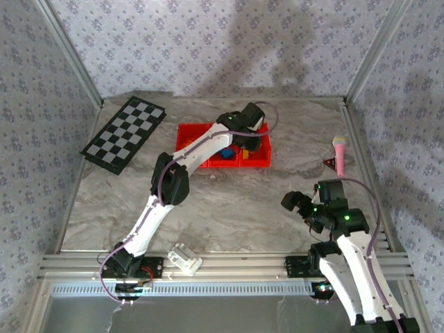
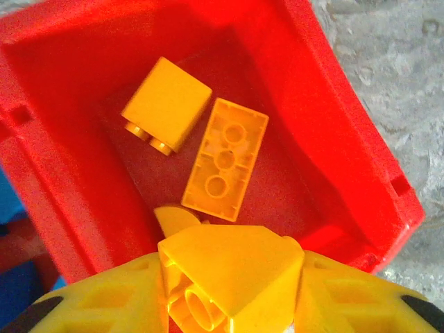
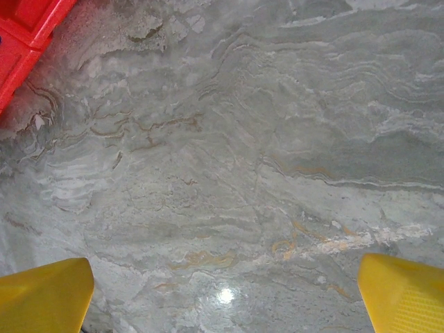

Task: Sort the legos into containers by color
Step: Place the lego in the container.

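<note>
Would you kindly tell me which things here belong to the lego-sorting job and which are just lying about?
Part of the job:
- red containers
- three yellow legos lying in one compartment
- sloped yellow lego in the left gripper
- blue lego in the neighbouring compartment

Lying about:
- checkerboard
- white block
- pink object
- small red piece

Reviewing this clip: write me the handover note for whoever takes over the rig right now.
Left gripper: releasing a sloped yellow-orange brick, over the end compartment of the red containers.
Right gripper: open, empty, above the table.
Done: three yellow-orange bricks lie in that compartment; a blue brick lies in the next one.
Left: drop the held brick there, then check for leftovers, since the arm hides part of the containers.
</note>
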### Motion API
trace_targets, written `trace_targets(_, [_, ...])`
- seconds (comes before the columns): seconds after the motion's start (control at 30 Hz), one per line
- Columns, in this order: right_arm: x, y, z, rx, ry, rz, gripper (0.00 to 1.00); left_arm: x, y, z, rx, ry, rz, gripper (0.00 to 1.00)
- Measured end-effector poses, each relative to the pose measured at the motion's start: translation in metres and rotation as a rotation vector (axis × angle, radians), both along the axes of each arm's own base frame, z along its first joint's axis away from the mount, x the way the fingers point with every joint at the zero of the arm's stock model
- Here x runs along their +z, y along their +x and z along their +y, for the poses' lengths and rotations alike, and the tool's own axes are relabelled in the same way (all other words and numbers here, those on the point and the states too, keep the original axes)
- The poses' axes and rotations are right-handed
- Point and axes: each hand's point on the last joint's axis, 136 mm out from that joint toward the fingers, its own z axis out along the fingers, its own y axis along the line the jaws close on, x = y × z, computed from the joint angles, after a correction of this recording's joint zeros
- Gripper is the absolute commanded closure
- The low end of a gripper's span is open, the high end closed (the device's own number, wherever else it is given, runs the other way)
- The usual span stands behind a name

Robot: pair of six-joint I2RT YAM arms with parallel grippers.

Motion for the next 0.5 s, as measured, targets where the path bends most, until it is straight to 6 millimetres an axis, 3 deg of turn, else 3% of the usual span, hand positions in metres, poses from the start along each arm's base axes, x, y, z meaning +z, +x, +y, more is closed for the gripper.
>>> trace_targets(0.23, [-0.006, 0.001, -0.001, -0.005, -0.005, 0.04, 0.0, 0.007, 0.009, 0.006, 0.005, -0.037, 0.016, 0.35])
trace_targets(0.5, [-0.008, 0.003, -0.001, -0.005, -0.006, 0.047, 0.0, 0.05, 0.003, -0.012, -0.059, -0.157, 0.004, 0.3])
